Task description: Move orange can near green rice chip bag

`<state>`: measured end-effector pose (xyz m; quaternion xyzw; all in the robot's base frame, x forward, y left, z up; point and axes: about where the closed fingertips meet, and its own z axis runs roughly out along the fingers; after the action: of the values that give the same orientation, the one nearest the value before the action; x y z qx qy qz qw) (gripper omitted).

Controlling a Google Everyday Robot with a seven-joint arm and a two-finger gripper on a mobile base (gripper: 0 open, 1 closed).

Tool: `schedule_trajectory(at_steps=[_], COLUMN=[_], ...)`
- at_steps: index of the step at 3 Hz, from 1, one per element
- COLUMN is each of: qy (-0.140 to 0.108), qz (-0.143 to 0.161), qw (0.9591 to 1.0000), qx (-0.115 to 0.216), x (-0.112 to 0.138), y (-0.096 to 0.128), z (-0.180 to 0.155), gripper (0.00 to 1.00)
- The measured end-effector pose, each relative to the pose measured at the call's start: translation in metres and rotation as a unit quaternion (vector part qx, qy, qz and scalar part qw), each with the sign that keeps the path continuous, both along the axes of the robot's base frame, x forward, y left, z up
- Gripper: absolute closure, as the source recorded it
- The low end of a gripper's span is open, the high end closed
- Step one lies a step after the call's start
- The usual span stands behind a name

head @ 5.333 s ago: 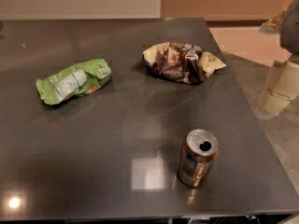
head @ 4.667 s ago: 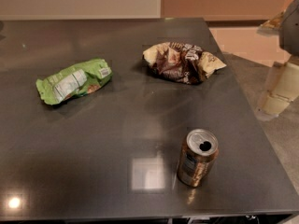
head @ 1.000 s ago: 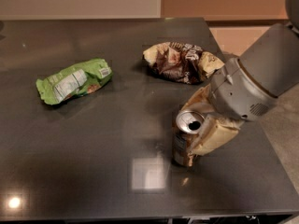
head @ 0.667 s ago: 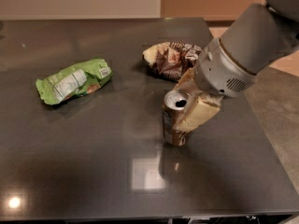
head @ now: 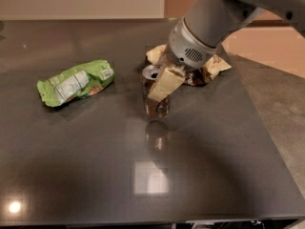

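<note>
The orange can (head: 153,99) is upright, lifted a little above the dark table (head: 95,166) near its middle, with its reflection below. My gripper (head: 161,87) is shut on the can, one cream finger (head: 165,82) across its front. The green rice chip bag (head: 76,82) lies flat to the left of the can, well apart from it.
A brown-and-cream snack bag (head: 209,68) lies behind the can, partly hidden by my grey arm (head: 209,23). The table's right edge runs diagonally at the right, with a grey floor beyond. A bright light reflection sits at the front of the table.
The gripper came in from the right, closed on the can at the front right, and has carried it up and to the left, toward the table's middle.
</note>
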<state>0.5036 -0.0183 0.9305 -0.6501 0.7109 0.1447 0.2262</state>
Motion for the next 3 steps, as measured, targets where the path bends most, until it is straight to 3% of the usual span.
schedule_trajectory(at_steps=[2,3], qy=[0.008,0.008], qz=[-0.018,-0.015], qw=[0.9997,0.9995], qx=[0.017,0.025], x=[0.05,0.061], y=[0.059,0.082], z=[-0.01,-0.013], gripper=[1.0,0.93])
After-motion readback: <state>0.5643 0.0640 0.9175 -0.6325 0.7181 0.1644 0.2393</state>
